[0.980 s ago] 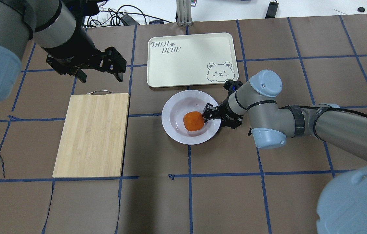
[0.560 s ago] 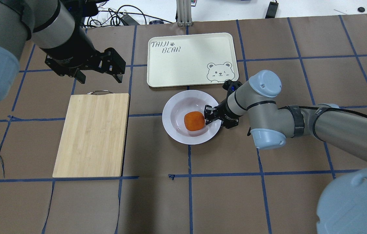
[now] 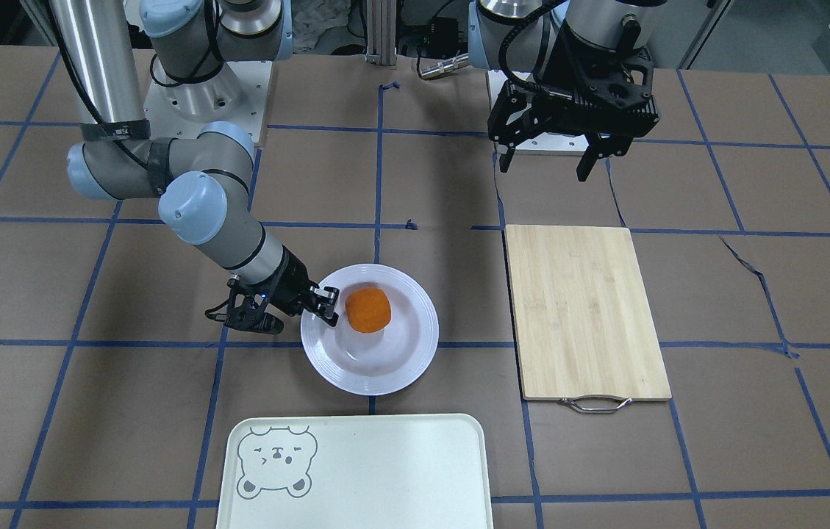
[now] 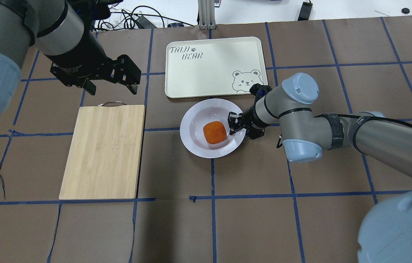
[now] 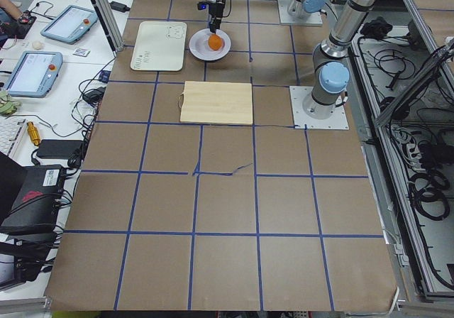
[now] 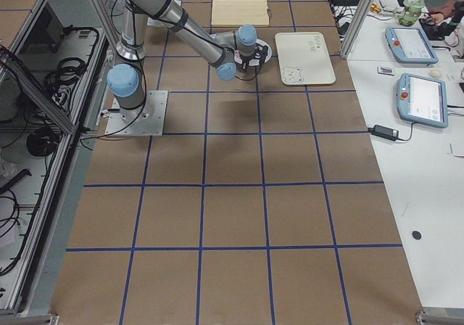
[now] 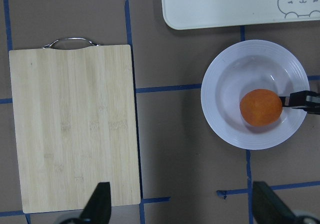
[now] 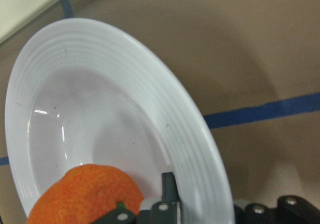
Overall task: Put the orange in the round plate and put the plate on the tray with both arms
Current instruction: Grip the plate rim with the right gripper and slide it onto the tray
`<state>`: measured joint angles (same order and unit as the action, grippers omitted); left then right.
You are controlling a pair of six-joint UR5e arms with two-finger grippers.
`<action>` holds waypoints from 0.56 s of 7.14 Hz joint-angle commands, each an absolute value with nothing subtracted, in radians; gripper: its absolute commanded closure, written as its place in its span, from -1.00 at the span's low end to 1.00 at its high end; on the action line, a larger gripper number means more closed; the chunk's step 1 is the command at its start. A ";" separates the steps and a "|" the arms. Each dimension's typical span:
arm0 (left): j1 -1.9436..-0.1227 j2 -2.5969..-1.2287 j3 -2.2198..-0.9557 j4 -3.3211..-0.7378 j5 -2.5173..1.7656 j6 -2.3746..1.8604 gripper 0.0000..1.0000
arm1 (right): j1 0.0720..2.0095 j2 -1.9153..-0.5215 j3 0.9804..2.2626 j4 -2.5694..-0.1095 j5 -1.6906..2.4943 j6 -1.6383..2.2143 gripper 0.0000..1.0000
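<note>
The orange [image 4: 214,132] lies in the deep centre of the white round plate [image 4: 195,120], which sits just in front of the cream tray [image 4: 209,69]. My right gripper [image 4: 233,124] is shut on the plate's right rim, one finger inside next to the orange [image 8: 85,194] and the other under the rim [image 8: 125,74]. The left gripper [image 4: 111,83] hangs open above the table beyond the cutting board, holding nothing. In the left wrist view its fingertips [image 7: 102,204] frame the gap beside the board, with the plate [image 7: 235,79] off to the right.
A bamboo cutting board [image 4: 103,149] with a metal handle lies left of the plate. Cables and a metal post sit past the table's far edge behind the tray. The tray [image 3: 370,470] holds nothing.
The plate with the orange has shifted slightly toward the tray, together with my right gripper on its rim. The left gripper has barely moved.
</note>
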<state>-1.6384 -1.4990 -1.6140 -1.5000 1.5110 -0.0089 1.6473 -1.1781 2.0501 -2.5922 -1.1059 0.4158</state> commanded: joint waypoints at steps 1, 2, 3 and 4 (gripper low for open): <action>-1.638 -1.499 -1.615 -1.500 1.511 -0.009 -1.00 | 1.617 -1.186 1.973 -2.585 -1.050 0.500 0.89; -1.638 -1.497 -1.615 -1.500 1.511 -0.008 -1.00 | 1.612 -1.183 1.913 -2.551 -1.049 0.509 0.89; -1.638 -1.497 -1.617 -1.500 1.511 -0.008 -1.00 | 1.599 -1.168 1.848 -2.536 -1.049 0.511 0.89; -1.638 -1.496 -1.618 -1.500 1.511 -0.008 -1.00 | 1.571 -1.111 1.763 -2.534 -1.051 0.509 0.88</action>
